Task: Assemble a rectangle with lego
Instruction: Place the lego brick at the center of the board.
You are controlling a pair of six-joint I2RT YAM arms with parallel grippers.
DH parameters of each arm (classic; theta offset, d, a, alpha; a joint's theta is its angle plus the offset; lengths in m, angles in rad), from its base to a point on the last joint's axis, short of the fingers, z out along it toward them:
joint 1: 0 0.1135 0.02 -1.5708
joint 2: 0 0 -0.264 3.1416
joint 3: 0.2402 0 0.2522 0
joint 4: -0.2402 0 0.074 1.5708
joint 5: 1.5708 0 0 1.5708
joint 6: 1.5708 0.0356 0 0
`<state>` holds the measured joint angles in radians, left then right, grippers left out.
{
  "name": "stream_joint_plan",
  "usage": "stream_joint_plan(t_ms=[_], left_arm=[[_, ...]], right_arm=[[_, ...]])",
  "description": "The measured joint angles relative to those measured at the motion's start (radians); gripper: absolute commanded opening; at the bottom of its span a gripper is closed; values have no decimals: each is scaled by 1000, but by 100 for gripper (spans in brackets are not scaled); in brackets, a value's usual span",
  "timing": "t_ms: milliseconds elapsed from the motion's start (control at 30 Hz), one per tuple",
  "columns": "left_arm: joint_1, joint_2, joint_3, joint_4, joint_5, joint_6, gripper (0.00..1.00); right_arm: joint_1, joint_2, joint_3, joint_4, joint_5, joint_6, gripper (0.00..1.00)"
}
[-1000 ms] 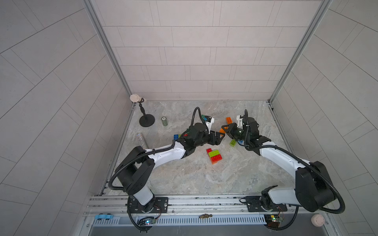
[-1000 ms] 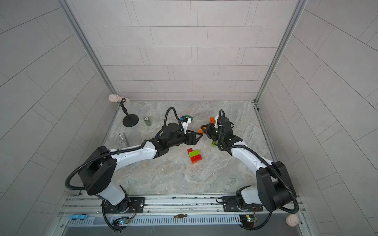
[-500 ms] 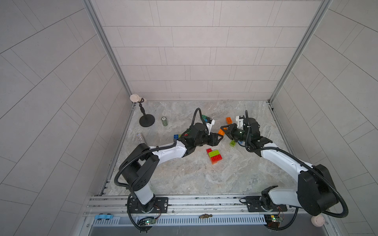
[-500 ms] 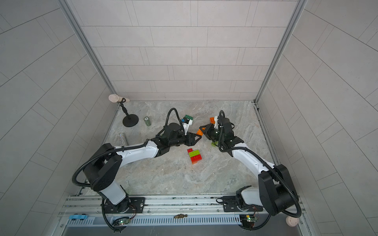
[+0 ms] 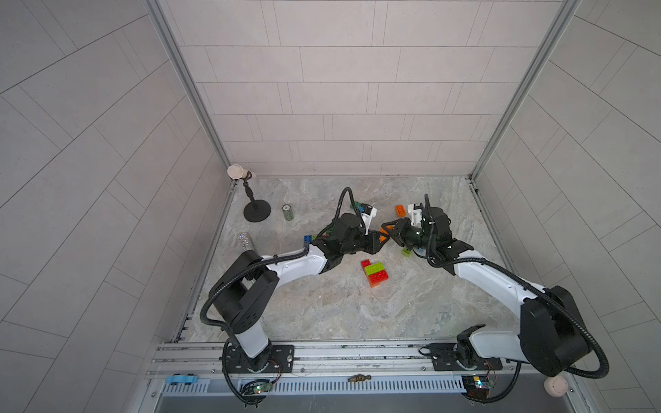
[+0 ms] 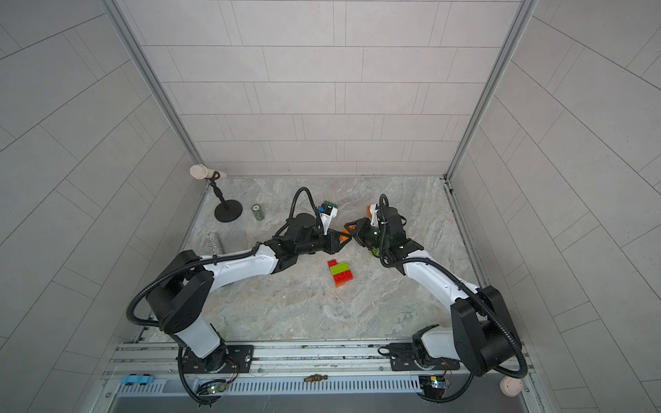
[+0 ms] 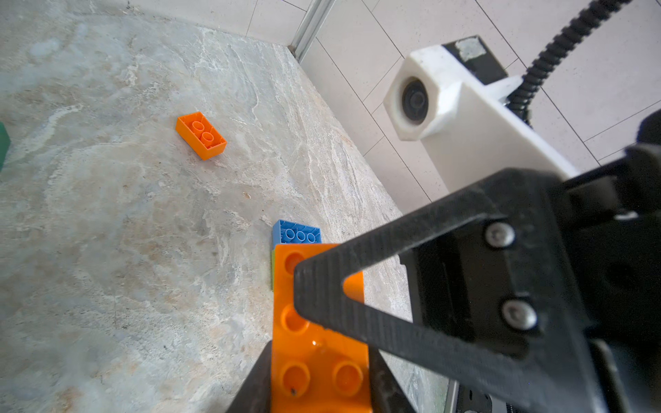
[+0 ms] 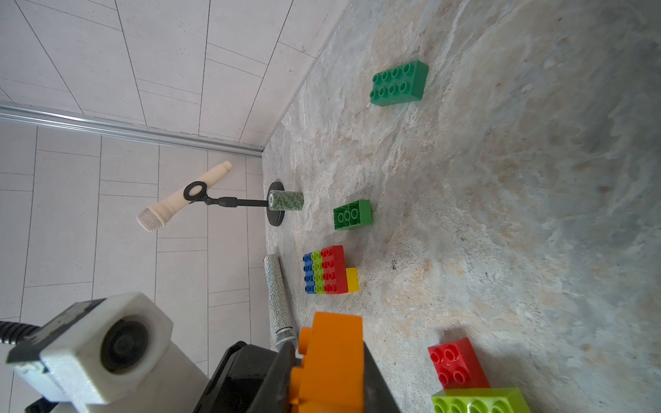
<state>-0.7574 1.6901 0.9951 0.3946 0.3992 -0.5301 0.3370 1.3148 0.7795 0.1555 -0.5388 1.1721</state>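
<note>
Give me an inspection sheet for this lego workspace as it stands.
Surface: marbled tabletop, no damage seen.
Job's things: orange brick between both grippers; red-and-lime cluster at centre; blue-lime-red-yellow block, dark green bricks, spare orange brick loose.
Clutter: green can upright; glittery tube lying; microphone stand in back corner.
Grippers: left gripper shut on orange brick; right gripper fingers flank it, grip unclear.
Cables: black hoses run along both arms, none seen snagged.
Surroundings: tiled walls on three sides; mounting rail in front.

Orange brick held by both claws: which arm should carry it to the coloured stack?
Probably left: the left gripper clamps the orange brick and sits nearer the stack than the right gripper.
</note>
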Motion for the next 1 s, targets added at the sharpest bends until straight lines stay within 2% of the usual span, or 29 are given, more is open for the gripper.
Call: stream_joint_plan(t_ms=[133, 300, 367, 600, 800, 933, 1000], left_arm=[[16, 11, 14, -26, 0, 43, 24], [27, 105, 119, -130, -57, 198, 24], [30, 161, 171, -177, -90, 274, 25], [31, 360, 349, -347, -189, 541, 28], [32, 471, 439, -419, -195, 651, 33], [31, 513, 490, -451, -183, 681, 45], [31, 515, 501, -470, -180, 690, 54]], right_arm=[[-56, -1, 12, -48, -32, -39, 46], [-229, -9, 55, -184, -30, -129, 46], [-266, -9, 93, -261, -5, -180, 46], [-257, 35, 176, -376, 40, -300, 45], [-214, 130, 197, -445, 85, -354, 44], [-187, 180, 247, -484, 111, -395, 44], [-178, 208, 282, -502, 120, -416, 44]])
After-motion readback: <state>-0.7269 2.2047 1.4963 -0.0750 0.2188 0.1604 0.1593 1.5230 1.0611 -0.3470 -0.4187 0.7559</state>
